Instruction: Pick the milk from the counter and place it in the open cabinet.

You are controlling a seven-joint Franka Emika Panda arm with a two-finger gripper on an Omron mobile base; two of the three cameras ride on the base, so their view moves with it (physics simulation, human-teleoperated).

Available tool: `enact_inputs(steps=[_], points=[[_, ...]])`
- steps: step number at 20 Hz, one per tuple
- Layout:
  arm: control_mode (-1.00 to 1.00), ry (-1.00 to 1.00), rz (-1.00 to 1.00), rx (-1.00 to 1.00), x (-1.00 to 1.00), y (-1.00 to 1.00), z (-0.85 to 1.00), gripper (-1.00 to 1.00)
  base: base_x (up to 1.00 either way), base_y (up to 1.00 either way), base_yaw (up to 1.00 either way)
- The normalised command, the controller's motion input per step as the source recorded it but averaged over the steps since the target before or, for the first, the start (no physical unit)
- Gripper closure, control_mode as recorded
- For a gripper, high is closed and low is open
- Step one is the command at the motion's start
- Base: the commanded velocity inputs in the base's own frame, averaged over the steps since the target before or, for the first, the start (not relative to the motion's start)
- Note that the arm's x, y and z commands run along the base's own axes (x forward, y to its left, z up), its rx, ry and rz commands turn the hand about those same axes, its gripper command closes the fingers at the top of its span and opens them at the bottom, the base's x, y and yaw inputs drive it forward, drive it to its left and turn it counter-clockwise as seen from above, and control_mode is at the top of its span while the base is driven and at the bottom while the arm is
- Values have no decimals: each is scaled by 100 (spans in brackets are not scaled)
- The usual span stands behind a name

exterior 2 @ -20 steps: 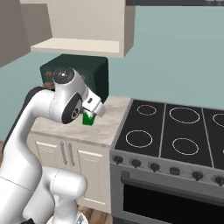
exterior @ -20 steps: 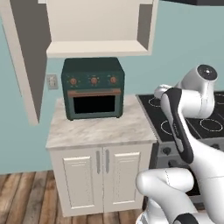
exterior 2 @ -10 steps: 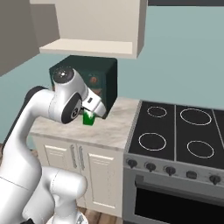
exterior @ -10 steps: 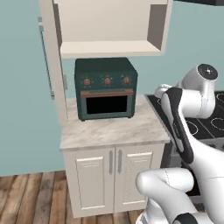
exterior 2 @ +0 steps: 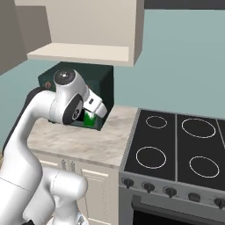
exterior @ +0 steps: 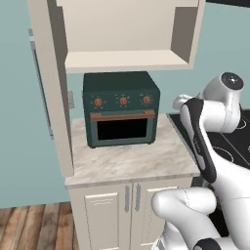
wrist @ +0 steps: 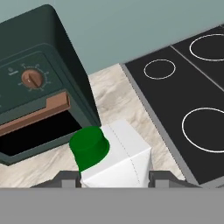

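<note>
Right now your pincer (wrist: 114, 180) is clenched on the milk (wrist: 114, 157): in the hand view the white carton with its green cap sits squarely between the two dark fingertips (wrist: 65, 177). In the right base view a patch of the carton's green peeks out just beside the white hand, raised above the marble bench (exterior 2: 79, 140) and in front of the dark green oven (exterior: 121, 108). So the milk is off the bench and in the air, carried low.

Above the oven hangs the open cabinet (exterior: 127, 61), its bare cream shelf waiting. The stove (exterior 2: 176, 149) with its ringed burners lies to the right of the bench.

Your risks, as I judge them: the carton must climb past the oven's top and the shelf's front edge, and a lift too close in could knock it against either. The cabinet's open door (exterior: 51, 88) stands at the left, so a wide swing that way could strike it. The carton might also slip or tilt.
</note>
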Motion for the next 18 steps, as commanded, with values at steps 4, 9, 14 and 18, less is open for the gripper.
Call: enact_inputs(steps=[4, 9, 14, 18], points=[[100, 0, 0, 0, 0, 0, 0, 100, 0, 0, 0], [100, 0, 0, 0, 0, 0, 0, 100, 0, 0, 0], [100, 0, 0, 0, 0, 0, 0, 100, 0, 0, 0], [-100, 0, 0, 0, 0, 0, 0, 100, 0, 0, 0]])
